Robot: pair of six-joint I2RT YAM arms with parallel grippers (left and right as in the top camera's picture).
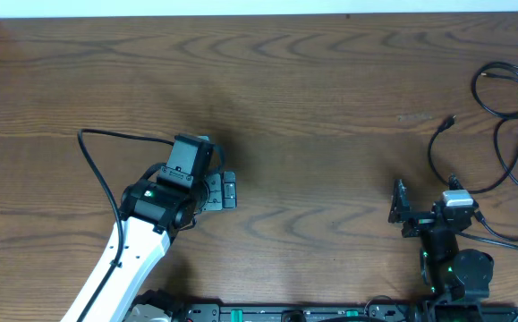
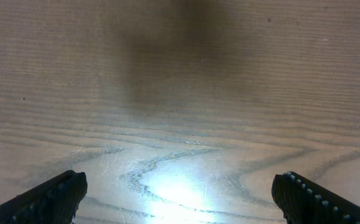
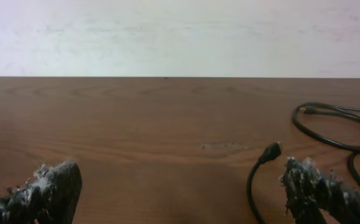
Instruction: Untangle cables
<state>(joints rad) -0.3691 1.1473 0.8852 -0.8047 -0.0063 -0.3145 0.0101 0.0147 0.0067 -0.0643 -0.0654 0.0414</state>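
Note:
The cables [image 1: 512, 134] are thin black cords in loose overlapping loops at the table's right edge. One end with a small plug [image 1: 453, 119] curves down toward my right gripper [image 1: 427, 195]. In the right wrist view that plug [image 3: 271, 151] sits just left of my right finger, and another loop [image 3: 329, 127] lies further right. My right gripper [image 3: 180, 186] is open and empty, well above the table. My left gripper [image 1: 224, 190] is at centre left, far from the cables. It points down at bare wood, open and empty [image 2: 180, 193].
The wooden table [image 1: 312, 89] runs to a white wall at the back. The left arm's own thicker black cable [image 1: 97, 165] arcs out to the left of its wrist. The arm bases stand along the front edge [image 1: 294, 313].

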